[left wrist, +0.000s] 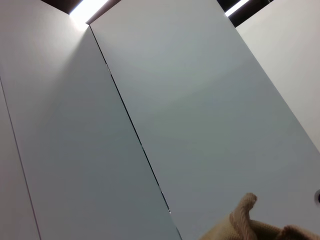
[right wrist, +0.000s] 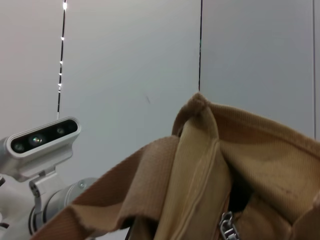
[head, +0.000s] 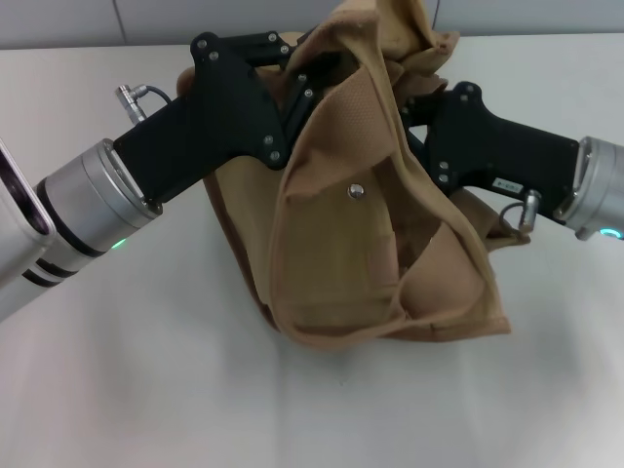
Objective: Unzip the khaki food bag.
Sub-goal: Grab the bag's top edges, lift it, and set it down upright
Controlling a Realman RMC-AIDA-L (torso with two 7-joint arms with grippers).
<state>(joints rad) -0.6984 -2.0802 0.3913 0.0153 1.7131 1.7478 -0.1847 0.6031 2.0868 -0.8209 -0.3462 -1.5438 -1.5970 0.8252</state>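
both grippers, left [head: 310, 86] and right [head: 414, 109], buried in the crumpled khaki food bag [head: 361, 244].

Khaki food bag [head: 341, 244] is woven tan cloth, matt with a coarse ribbed weave, soft and crumpled, with a shiny metal snap [head: 357, 192] on the front and a bright metal zipper pull [right wrist: 228, 226] seen in the right wrist view. Left gripper [head: 292, 93] and right gripper [head: 429, 117] have matt black plastic-looking housings with small metal screws, mounted on brushed silver metal cuffs; fingers are buried in the cloth. Table [head: 146, 390] is smooth matt white, and the wall panels [left wrist: 200, 110] behind are smooth pale matt.
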